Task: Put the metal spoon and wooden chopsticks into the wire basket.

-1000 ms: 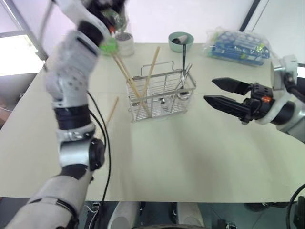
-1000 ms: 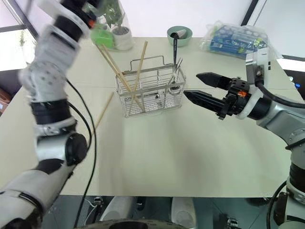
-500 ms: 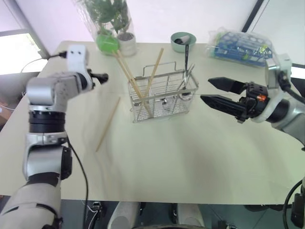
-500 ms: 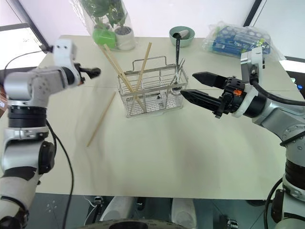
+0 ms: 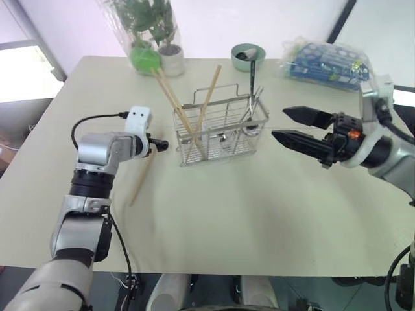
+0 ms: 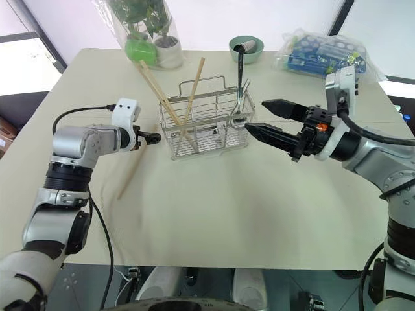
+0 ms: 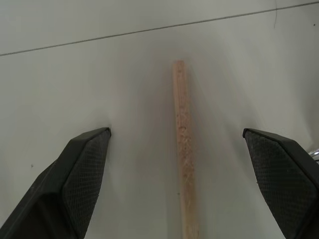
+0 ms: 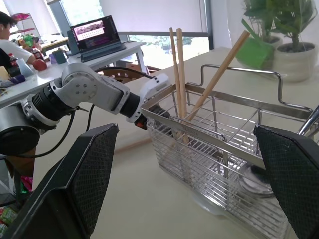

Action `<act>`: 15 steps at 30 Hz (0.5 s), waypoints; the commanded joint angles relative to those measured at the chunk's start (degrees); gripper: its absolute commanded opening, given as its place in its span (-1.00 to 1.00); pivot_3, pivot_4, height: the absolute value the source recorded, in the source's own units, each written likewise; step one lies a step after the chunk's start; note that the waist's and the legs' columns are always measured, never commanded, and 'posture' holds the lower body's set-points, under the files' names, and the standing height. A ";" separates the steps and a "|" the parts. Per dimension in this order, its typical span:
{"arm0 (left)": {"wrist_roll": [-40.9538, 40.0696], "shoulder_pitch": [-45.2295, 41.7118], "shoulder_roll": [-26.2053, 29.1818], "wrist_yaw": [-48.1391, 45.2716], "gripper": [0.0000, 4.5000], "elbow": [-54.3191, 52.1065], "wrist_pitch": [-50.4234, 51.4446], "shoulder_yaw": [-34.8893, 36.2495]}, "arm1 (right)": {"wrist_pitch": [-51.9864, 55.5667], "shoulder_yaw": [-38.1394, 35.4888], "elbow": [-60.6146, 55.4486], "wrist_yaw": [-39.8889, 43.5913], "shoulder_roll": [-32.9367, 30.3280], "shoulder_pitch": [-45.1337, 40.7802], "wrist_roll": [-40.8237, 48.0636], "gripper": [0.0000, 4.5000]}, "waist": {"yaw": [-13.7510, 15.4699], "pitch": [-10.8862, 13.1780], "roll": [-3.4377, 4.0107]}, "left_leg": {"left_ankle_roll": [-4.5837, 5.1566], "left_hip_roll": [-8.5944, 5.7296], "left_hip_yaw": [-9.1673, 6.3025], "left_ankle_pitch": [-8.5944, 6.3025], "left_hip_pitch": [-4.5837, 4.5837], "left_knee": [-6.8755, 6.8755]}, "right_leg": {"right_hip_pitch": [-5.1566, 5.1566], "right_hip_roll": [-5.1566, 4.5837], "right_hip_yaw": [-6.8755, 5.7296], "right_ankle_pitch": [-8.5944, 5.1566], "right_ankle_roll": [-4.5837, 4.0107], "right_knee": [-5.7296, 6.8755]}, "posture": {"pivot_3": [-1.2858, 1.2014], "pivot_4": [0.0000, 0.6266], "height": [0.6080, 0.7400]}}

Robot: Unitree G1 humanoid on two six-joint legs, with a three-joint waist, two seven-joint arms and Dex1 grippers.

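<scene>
The wire basket (image 5: 220, 133) stands mid-table with three wooden chopsticks (image 5: 206, 103) leaning in its left half. Slim shiny metal pieces lean in its right end (image 5: 251, 103); the metal spoon seems to be among them, its bowl low in the basket (image 8: 251, 185). One more wooden chopstick (image 5: 144, 175) lies flat on the table left of the basket. My left gripper (image 5: 160, 146) is low over that stick's far end, open, with its fingers (image 7: 84, 164) on either side of the stick (image 7: 183, 149). My right gripper (image 5: 279, 123) hovers open just right of the basket, holding nothing.
At the table's back stand a green bowl (image 5: 248, 55), potted plants (image 5: 159, 52) and a plastic bag of blue items (image 5: 327, 65). A dark utensil (image 5: 251, 74) rises from the basket's right end. A person (image 8: 7, 25) sits at a far desk with a laptop (image 8: 97, 32).
My left arm has swung down from high near the plants to the table, and its gripper now straddles the loose chopstick. The right arm has kept still.
</scene>
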 commanded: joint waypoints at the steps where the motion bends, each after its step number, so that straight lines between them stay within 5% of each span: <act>1: 1.00 -0.33 -0.58 -1.15 0.16 0.01 0.08 -0.05 | -0.65 -2.17 -2.19 -0.24 -0.44 0.15 1.22 1.00 | 0.04 0.00 0.00 | 0.00 0.00 0.00 0.00 0.00 0.00 | 0.00 0.00 0.00 0.00 0.00 0.00 | 0.03 -0.52 0.20; 6: 2.09 -0.89 -1.21 -1.47 -0.98 0.23 -0.05 0.84 | -0.87 -2.27 -2.40 -0.36 -0.29 0.41 1.22 1.00 | 0.10 0.00 0.00 | 0.00 0.00 0.00 0.00 0.00 0.00 | 0.01 0.00 0.00 0.00 0.00 -0.01 | 0.03 -0.52 0.20; 11: 3.58 -2.40 -1.39 0.24 -0.99 1.27 -4.31 4.02 | -1.00 -2.24 -1.98 -0.21 -0.25 0.04 1.17 1.00 | 0.10 0.00 0.00 | 0.00 0.00 0.00 0.00 0.01 0.00 | 0.02 0.00 -0.01 0.00 0.00 -0.01 | 0.03 -0.52 0.20; 15: 5.43 -6.29 -2.03 6.69 -0.99 4.49 -19.33 10.81 | -1.04 -2.17 -1.70 0.02 -0.30 -0.14 1.11 1.00 | 0.08 0.02 -0.04 | 0.00 0.00 0.00 0.00 -0.01 0.01 | 0.00 0.00 -0.01 0.00 0.00 -0.01 | 0.03 -0.52 0.20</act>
